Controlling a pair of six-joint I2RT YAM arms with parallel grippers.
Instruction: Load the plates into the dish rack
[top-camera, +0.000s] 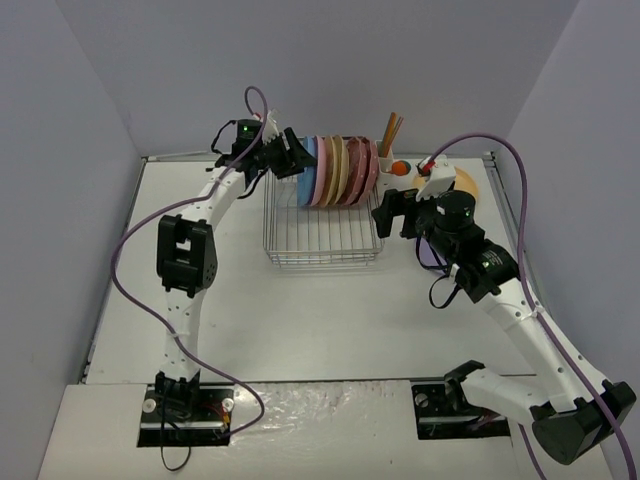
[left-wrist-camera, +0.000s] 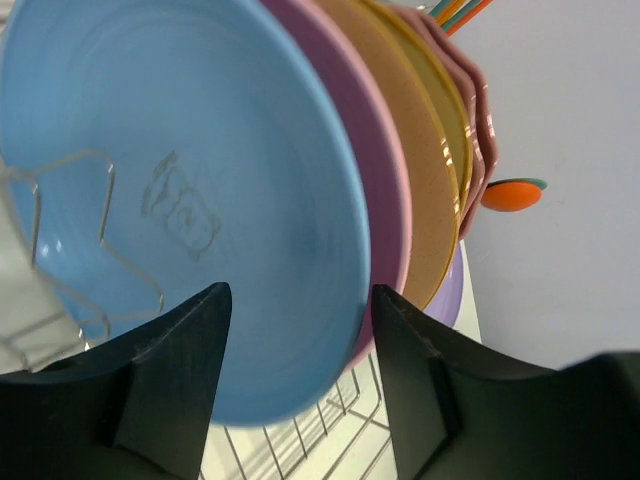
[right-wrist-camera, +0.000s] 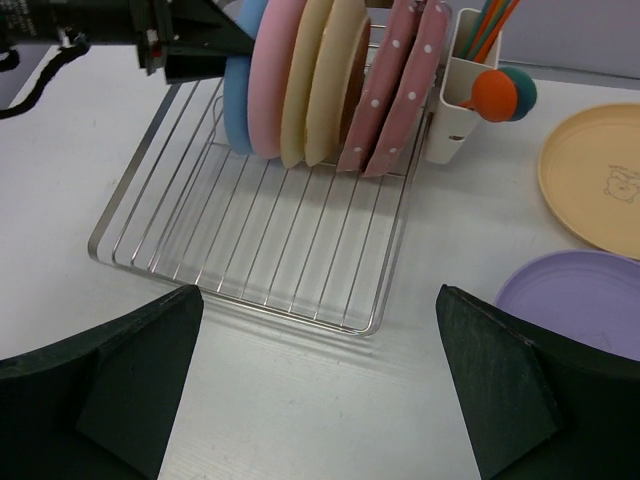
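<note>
Left hand (left-wrist-camera: 300, 300), spread and seemingly clear of the blue plate (left-wrist-camera: 200, 180) in the rack (top-camera: 320, 240), should back straight out.

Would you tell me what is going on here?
The dish rack is being loaded. The left gripper sits at the blue plate, upright at the row's end, jaws apart around its rim. The right gripper hovers open nearby; a lavender plate and an orange-yellow plate lie on the table.

Plates (top-camera: 340, 170) stand in a row at the far end of the dish rack (top-camera: 320, 245). The left hand (top-camera: 290, 158) is at the row's left end; the right hand (top-camera: 392, 212) hovers just right of the rack.
</note>
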